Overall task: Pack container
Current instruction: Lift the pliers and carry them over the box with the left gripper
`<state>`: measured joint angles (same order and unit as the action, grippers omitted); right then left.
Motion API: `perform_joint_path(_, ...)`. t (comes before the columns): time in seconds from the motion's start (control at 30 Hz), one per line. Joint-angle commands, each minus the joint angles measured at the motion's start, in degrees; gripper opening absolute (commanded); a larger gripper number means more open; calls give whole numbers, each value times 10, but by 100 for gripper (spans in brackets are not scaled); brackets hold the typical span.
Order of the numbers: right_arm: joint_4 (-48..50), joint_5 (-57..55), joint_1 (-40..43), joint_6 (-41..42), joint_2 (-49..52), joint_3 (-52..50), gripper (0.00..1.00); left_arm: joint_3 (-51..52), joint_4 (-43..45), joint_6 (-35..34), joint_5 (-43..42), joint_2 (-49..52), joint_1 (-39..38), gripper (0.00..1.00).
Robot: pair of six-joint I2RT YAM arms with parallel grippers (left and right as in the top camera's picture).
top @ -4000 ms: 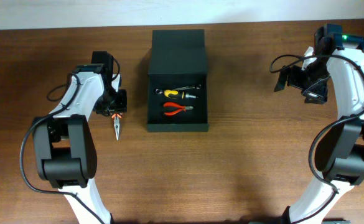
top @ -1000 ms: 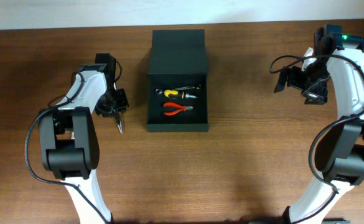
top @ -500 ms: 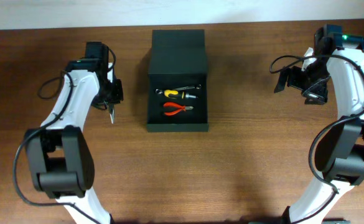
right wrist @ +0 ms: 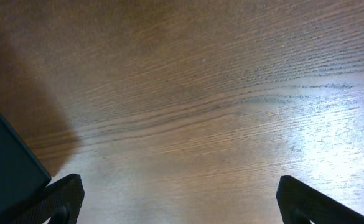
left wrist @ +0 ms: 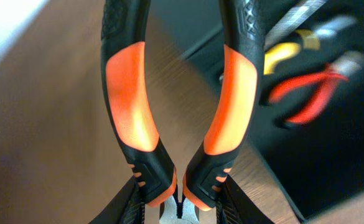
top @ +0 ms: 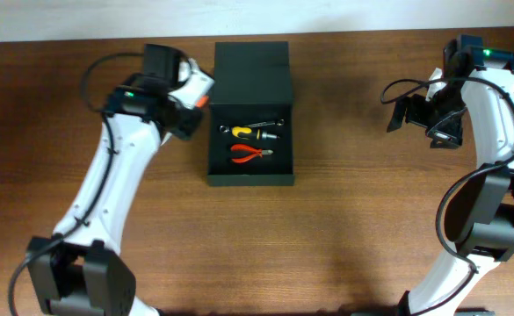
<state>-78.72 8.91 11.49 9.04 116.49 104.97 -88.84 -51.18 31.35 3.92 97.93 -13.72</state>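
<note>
Orange-handled pliers [left wrist: 129, 99] pinched in the part-closed left claw [top: 189, 98], hovering at the left rim of the container [top: 249, 70], mid-table [top: 344, 228], lid back. Transport step. Next: likely shift over the open compartment, release beside red pliers [top: 250, 154]. Right claw [right wrist: 178, 200] wide, empty.

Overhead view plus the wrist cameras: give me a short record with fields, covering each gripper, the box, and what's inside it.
left gripper: shut on orange-and-black pliers, beside the box's left edge
right gripper: open, empty, over bare table
box: lid open, folded back
inside box: red pliers, yellow-handled tool, silver wrench
</note>
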Motion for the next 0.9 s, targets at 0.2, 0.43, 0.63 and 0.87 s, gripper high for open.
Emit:
perform_joint_path(0.2,-14,-7,2,0,1,-3,99,-12,-13,276,-52,-13,-96,2)
perform_joint_path(0.43,-20,-7,2,0,1,-3,99,1,-35,289,-86,27,-101,2)
perform_joint_path(0.63,-21,-7,2,0,1,-3,99,1,-51,299,-97,81,-102,2)
perform_joint_path(0.87,-21,-7,2,0,1,-3,99,1,-51,301,-97,102,-103,2)
